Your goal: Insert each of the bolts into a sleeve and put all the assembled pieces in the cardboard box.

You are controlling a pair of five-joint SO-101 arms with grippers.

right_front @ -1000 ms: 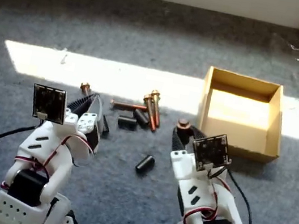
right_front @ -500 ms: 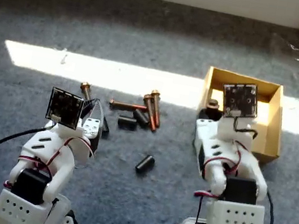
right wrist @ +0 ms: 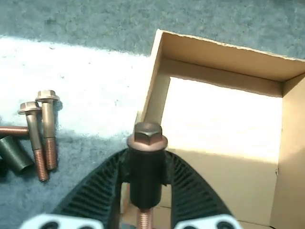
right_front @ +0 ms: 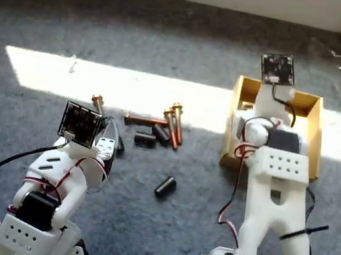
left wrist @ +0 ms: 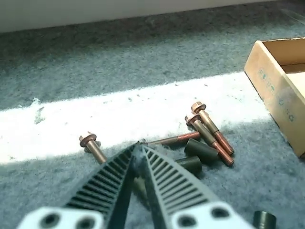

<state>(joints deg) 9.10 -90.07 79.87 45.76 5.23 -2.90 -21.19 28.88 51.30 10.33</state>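
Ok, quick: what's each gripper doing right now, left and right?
Left gripper: closed, fingertips together, nothing visibly held.
Right gripper: closed on a copper-coloured hex bolt inside a dark cylindrical sleeve.

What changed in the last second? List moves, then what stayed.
The right end effector, shut on a sleeved bolt, swung from the carpet by the cardboard box's near corner out over the box. The left end effector turned slightly beside the loose bolts. Loose bolts, sleeves and box stayed put.

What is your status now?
Right gripper shut on sleeved bolt, at cardboard box rim. Left gripper shut, beside loose bolts. Nothing in the way.
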